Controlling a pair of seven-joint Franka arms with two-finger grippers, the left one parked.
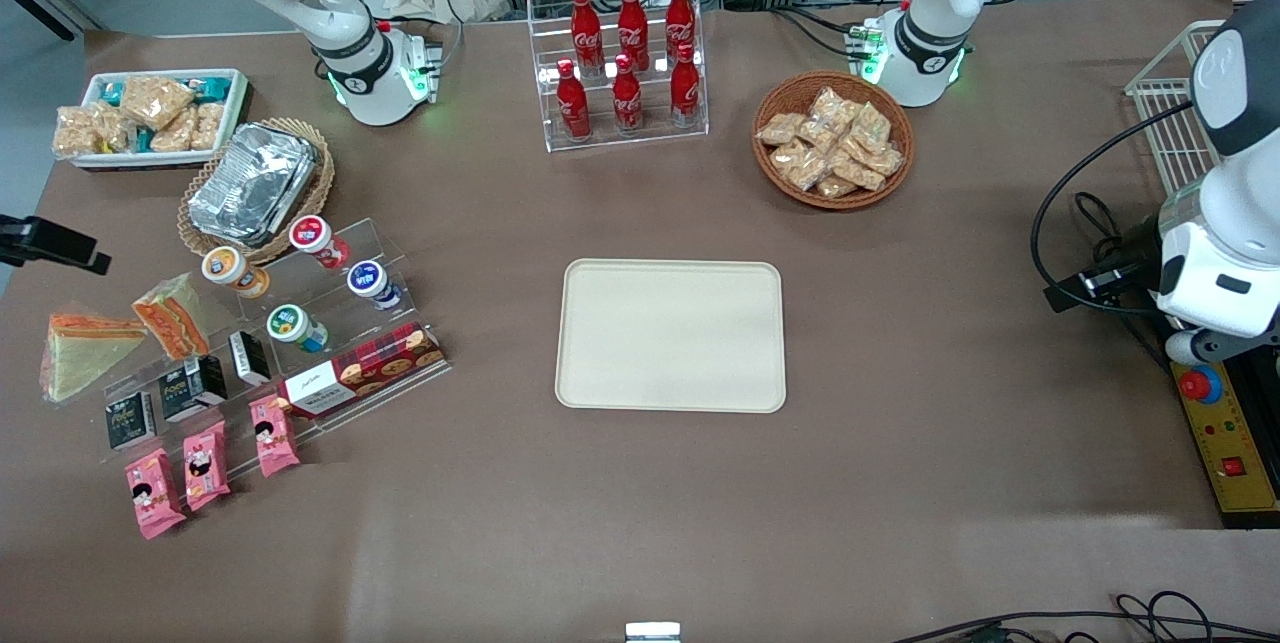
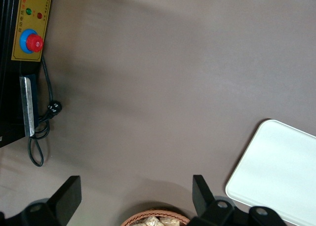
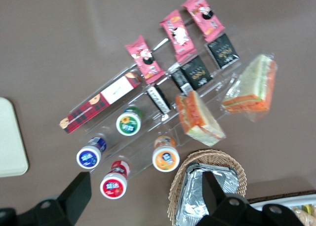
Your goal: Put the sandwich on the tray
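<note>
Sandwich (image 1: 78, 353) (image 3: 251, 88): flat on surface at working arm's end, just beside a smaller orange wedge (image 1: 172, 315) (image 3: 198, 118) leaning on the clear rack (image 1: 385, 248).
Tray (image 1: 671, 335) (image 3: 11, 137): mid-surface, bare, well apart from sandwich.
Gripper (image 3: 145, 191): high above rack and foil basket (image 3: 210, 191); jaws spread, holding nothing.

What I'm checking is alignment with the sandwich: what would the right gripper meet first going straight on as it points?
Probably the red-lidded cup or the orange-lidded cup on the clear stand, not the sandwich: the open gripper hangs above those two, though depth is unclear.
</note>
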